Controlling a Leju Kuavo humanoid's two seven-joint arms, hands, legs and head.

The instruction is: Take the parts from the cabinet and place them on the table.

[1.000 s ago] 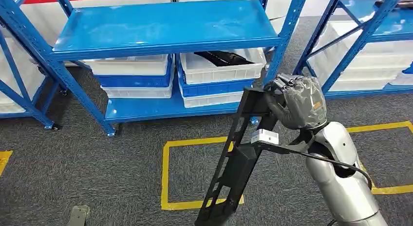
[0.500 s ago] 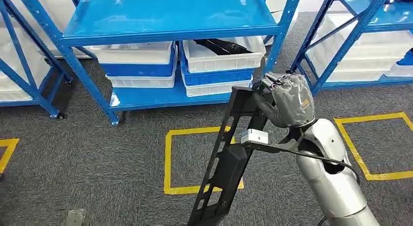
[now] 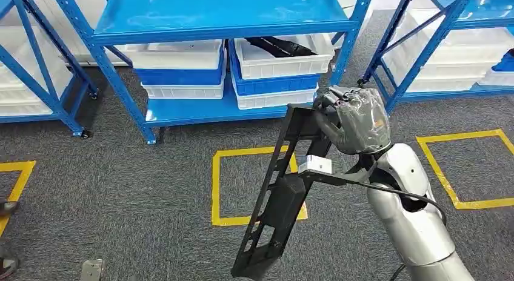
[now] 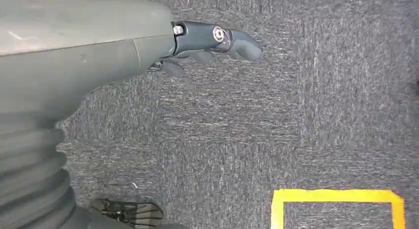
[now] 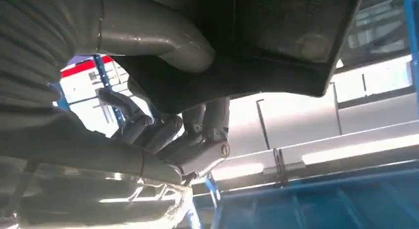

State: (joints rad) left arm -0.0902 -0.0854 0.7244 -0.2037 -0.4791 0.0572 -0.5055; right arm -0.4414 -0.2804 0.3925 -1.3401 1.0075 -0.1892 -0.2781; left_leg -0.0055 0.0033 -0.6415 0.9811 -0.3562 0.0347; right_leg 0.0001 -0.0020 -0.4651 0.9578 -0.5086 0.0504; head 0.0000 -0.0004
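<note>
We are holding a long black part [image 3: 280, 202] in our right hand [image 3: 354, 119], fingers wrapped over its upper end; from the right wrist view the fingers [image 5: 163, 133] are curling around the part's dark edge [image 5: 257, 46]. The part is hanging slantwise from the hand, its lower end dropping down and to the left of the hand, over the grey carpet [image 3: 121, 190]. A small white piece [image 3: 315, 164] is sitting on our wrist bracket just below the hand.

Our left hand [image 4: 207, 41] is hanging above the carpet with nothing in it — its fingers are lying loosely extended, apart from any object.

Beneath the hanging part, a yellow taped square [image 3: 224, 190] is marking the floor; a second yellow outline [image 3: 460, 172] is lying to the right of the hand.

Farther out, beyond the hand, the blue cabinet [image 3: 224, 17] is standing with white bins [image 3: 282, 60] stacked on blue ones on its lower shelf. In the bin straight ahead of the hand another black part [image 3: 279, 46] is lying — tilted against the bin's rim. More white bins [image 3: 448, 69] are resting in the neighbouring rack to the right.
</note>
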